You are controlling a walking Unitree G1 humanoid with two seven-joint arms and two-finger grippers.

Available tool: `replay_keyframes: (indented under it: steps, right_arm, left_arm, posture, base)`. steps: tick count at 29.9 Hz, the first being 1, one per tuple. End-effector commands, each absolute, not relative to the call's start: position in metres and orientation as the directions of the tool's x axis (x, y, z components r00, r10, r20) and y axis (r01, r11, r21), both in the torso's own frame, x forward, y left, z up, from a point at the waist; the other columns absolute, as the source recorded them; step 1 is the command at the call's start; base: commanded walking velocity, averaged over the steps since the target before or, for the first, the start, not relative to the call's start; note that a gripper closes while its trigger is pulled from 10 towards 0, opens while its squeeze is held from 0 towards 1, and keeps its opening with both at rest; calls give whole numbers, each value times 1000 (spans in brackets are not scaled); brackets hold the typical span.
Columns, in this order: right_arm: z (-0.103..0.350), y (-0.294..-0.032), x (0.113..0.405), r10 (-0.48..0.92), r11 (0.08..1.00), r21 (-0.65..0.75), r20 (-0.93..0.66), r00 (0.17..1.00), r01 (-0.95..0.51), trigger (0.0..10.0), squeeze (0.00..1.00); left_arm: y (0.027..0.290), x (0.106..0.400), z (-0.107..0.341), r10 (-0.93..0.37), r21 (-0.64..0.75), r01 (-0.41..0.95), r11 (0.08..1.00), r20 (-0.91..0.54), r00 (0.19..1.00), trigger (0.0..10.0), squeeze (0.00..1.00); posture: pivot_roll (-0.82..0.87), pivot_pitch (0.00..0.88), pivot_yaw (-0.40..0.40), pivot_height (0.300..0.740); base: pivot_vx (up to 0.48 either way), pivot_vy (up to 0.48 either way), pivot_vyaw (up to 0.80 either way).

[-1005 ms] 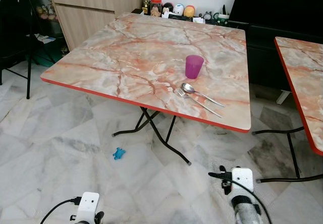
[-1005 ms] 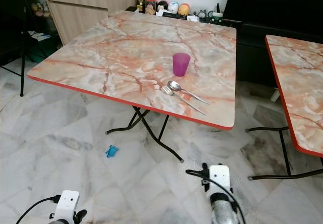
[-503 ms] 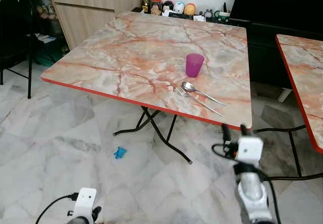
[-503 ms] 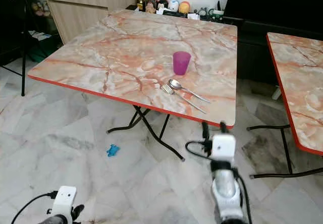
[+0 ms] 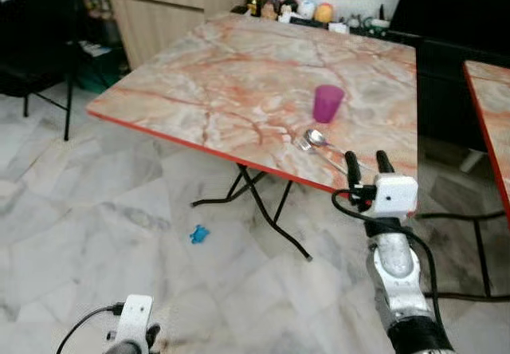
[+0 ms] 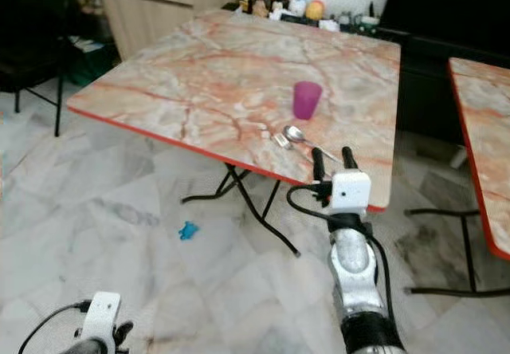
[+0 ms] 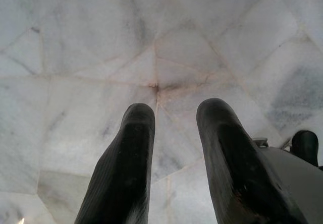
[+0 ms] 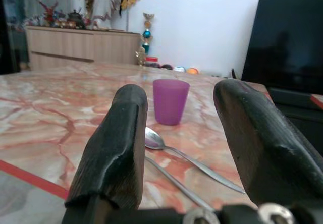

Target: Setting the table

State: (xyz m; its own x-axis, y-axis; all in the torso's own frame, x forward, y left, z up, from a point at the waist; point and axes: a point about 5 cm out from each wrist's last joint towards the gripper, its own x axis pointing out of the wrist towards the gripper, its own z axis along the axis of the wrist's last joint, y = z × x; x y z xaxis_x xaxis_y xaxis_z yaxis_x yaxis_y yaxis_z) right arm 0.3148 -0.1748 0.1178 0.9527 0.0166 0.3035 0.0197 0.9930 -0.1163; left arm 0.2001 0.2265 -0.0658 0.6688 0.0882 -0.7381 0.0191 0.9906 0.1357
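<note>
Spoon (image 5: 322, 140) and fork (image 5: 307, 144) lie side by side near table (image 5: 223, 83) near-right edge, handles running right and nearward; purple cup (image 5: 327, 103) just beyond. Right gripper (image 5: 366, 167) raised at that edge, fingers apart, empty; cutlery just ahead, slightly left. Left gripper (image 7: 174, 148) low over floor, fingers parted, idle. Right arm nearer.

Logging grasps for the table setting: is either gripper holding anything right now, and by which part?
Nothing is held. The right gripper is open and empty at the table's near edge, short of the spoon. The left gripper is open over bare floor.
</note>
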Motion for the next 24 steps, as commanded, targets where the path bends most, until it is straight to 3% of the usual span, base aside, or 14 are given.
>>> replay_keyframes:
  steps: [1, 7, 15, 20, 24]
  right_arm:
    - [116, -182, 312, -5, 994, -107, 289, 957, 37, 10000, 0]
    - [116, -178, 312, 4, 995, -101, 281, 960, 25, 10000, 0]
    - [119, -172, 313, 32, 993, -114, 278, 960, 0, 10000, 0]
    - [119, -172, 312, 37, 993, -120, 278, 960, -4, 10000, 0]
    - [118, -175, 312, 15, 996, -93, 268, 963, 10, 10000, 0]
  left_arm:
    - [225, 197, -68, 88, 131, 16, 991, -747, 659, 10000, 0]
    - [226, 198, -67, 89, 132, 15, 991, -745, 661, 10000, 0]
    - [226, 199, -67, 90, 131, 13, 991, -745, 661, 10000, 0]
    - [225, 196, -69, 90, 132, 15, 991, -753, 652, 10000, 0]
    - [226, 193, -70, 94, 132, 11, 991, -758, 645, 10000, 0]
  posture:
    - [121, 0, -26, 728]
    - [123, 0, -24, 728]
    - [124, 0, -25, 728]
    - [124, 0, -26, 728]
    - [125, 0, -26, 728]
  base:
    - [0, 0, 0]
    - [0, 0, 0]
    - [292, 0, 0]
    - [313, 0, 799]
    - [311, 0, 209]
